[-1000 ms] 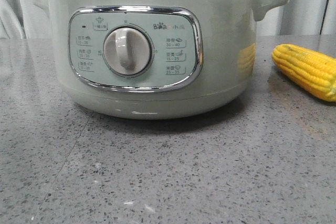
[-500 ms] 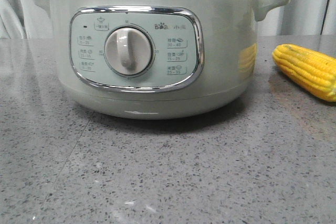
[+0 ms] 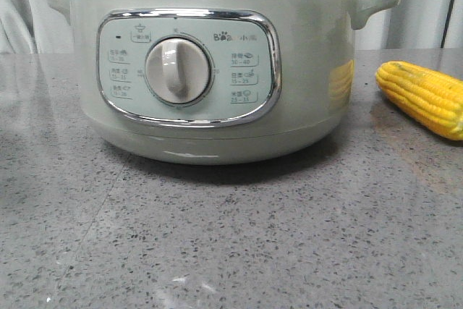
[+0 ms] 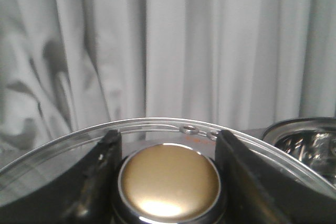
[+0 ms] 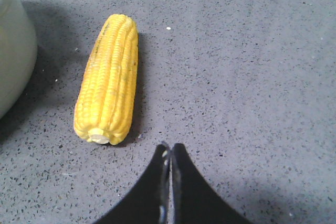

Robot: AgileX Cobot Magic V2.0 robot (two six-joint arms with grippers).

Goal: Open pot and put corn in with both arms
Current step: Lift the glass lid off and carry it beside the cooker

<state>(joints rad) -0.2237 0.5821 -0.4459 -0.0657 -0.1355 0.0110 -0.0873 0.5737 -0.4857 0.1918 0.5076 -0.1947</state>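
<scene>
glass lid (image 4: 157, 129) is hanging by its gold knob (image 4: 168, 183) in your clenched left gripper (image 4: 168, 179), so keep it level. right gripper (image 5: 169, 179) is sitting closed; the corn (image 5: 109, 80) is lying beside the pot (image 3: 210, 70) on the table (image 3: 289, 236), so spread those fingers first.

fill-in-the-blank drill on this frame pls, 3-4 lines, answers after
1. The left gripper has its fingers on either side of the glass lid's gold ____.
2. The right gripper hangs over the table with its fingers ____.
3. The corn lies on the table on the pot's ____ side in the front view.
4. The control panel's middle holds a cream ____.

Answers: knob; shut; right; dial
</scene>
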